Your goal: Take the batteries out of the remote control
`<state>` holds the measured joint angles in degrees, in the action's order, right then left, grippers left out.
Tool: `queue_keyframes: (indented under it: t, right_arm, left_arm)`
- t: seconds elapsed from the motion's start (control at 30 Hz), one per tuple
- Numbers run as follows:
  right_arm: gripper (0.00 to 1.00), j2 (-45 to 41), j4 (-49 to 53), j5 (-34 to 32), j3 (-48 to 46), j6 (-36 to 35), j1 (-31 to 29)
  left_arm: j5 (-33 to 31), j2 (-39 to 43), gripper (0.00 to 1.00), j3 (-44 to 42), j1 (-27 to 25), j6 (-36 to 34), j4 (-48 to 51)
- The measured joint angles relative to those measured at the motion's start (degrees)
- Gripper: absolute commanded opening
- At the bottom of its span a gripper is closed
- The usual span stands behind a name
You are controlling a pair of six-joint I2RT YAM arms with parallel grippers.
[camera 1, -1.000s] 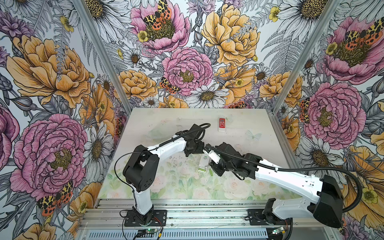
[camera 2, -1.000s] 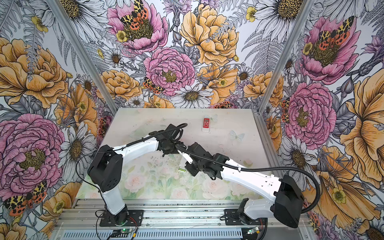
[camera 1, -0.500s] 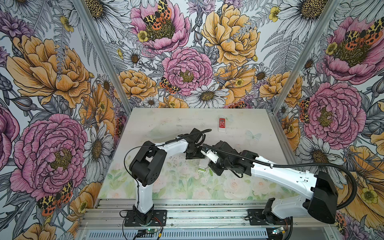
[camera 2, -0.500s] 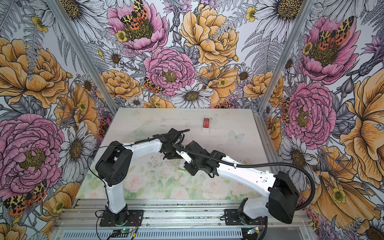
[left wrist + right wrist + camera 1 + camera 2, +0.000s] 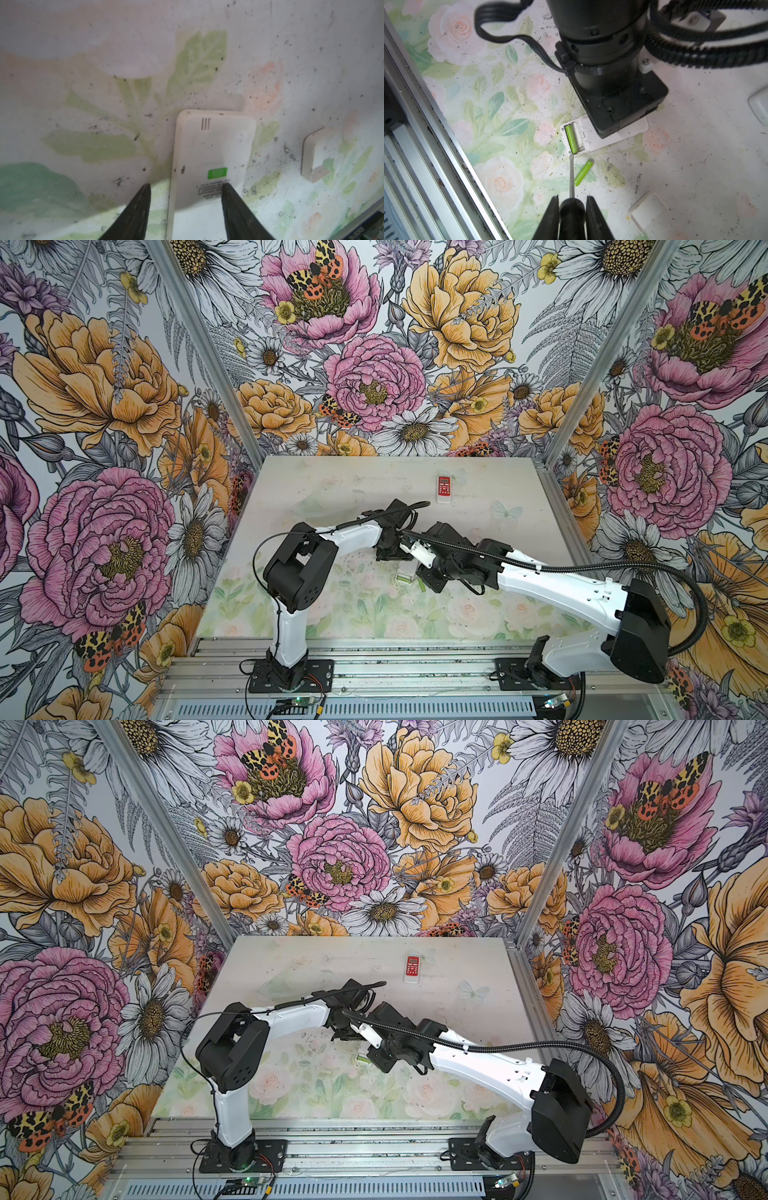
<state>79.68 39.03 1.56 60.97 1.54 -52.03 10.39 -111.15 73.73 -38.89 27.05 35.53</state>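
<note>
I see the white remote control (image 5: 212, 149) lying face down on the surface (image 5: 500, 87), a pale rose-and-leaf print speckled with dark grit. Its back is smooth matte plastic with rounded corners, three short vent slits and a small green sticker above fine black print. My left pincer (image 5: 185, 187) is spread: of its black ribbed, tapering fingertips (image 5: 143, 193), one sits just off the remote's long edge and the other over the printed label. I cannot tell whether either presses down. At the remote's other end the battery bay is uncovered, and one slim, glossy light green battery (image 5: 571, 138) sits in the slot nearest the end wall. A second green battery (image 5: 584, 172) lies loose and slanted on the surface, just beside that end. My right pincer (image 5: 572, 199) is pinching the round black handle of the screwdriver (image 5: 572, 176), whose thin steel shaft ends at the bay's corner, by the seated battery's tip. A white rounded plastic panel (image 5: 645, 209) lies nearby, and a red-faced remote (image 5: 443, 488) rests well apart at the far side.
</note>
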Motion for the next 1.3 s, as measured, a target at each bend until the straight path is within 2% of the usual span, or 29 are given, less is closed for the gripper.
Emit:
queue_keyframes:
  t: [0.27, 1.3]
  right_arm:
    - [0.00, 0.5, 0.3, -0.3, 0.1, -0.2, 0.0]
    - [0.00, 0.7, -0.7, 0.0, 0.5, -0.3, 0.8]
  left_arm:
    - [-1.8, -0.1, 0.49, 0.4, -2.2, 0.2, 0.4]
    - [-2.3, -0.1, 0.47, 0.7, -2.2, 0.7, 0.6]
